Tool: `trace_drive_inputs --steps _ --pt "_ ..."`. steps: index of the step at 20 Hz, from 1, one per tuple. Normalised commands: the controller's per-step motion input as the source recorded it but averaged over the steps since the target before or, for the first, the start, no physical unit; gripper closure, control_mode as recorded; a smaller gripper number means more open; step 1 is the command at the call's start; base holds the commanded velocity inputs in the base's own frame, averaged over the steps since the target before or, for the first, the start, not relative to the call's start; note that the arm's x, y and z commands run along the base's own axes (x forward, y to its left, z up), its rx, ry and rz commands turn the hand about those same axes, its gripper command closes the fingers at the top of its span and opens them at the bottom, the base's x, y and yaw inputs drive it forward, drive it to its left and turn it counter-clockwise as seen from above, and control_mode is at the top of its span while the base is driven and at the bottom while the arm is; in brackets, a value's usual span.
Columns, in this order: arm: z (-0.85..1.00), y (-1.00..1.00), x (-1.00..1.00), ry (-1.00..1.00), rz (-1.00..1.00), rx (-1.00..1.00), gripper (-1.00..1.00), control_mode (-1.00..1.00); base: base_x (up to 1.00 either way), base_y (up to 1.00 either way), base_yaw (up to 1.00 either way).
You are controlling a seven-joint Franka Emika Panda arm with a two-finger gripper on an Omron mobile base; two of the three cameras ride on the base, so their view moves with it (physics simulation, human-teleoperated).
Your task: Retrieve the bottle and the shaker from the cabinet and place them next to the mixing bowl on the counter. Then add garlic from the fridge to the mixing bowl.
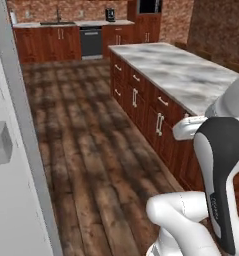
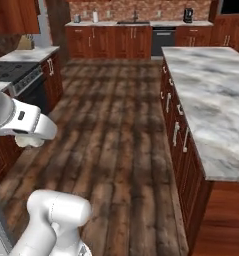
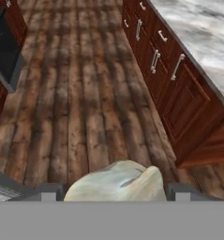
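A pale, lumpy garlic bulb point(image 3: 114, 180) sits between my two dark fingertips point(image 3: 48, 191) in the hand view, and my gripper point(image 3: 114, 192) is shut on it. In the right base view the garlic point(image 2: 27, 142) peeks out under the white hand at the left, high over the floor. The grey fridge door point(image 1: 11, 150) fills the left edge of the left base view. The bottle, the shaker and the mixing bowl are out of view.
A long island with a marble top point(image 1: 176, 70) and dark red drawers runs along the right. A black stove point(image 2: 11, 75) stands at the left. A far counter with a sink point(image 2: 133, 22) lines the brick wall. Wooden floor point(image 2: 116, 130) lies open between them.
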Motion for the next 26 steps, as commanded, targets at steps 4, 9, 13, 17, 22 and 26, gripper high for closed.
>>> trace_drive_inputs --steps 4,9,13,17,22,26 --pt "0.0 0.0 0.0 0.0 0.0 0.0 1.0 1.0 1.0 -0.62 0.22" --pt "0.0 0.0 0.0 0.0 0.0 0.0 1.0 1.0 1.0 0.1 0.3" --pt "0.0 0.0 0.0 0.0 0.0 0.0 1.0 1.0 1.0 0.24 0.39" --pt "0.0 0.0 0.0 0.0 0.0 0.0 1.0 1.0 1.0 0.06 0.53" --pt "0.0 0.0 0.0 0.0 0.0 0.0 1.0 1.0 0.95 0.01 0.67" --pt "0.0 0.0 0.0 0.0 0.0 0.0 1.0 1.0 0.68 0.0 0.8"
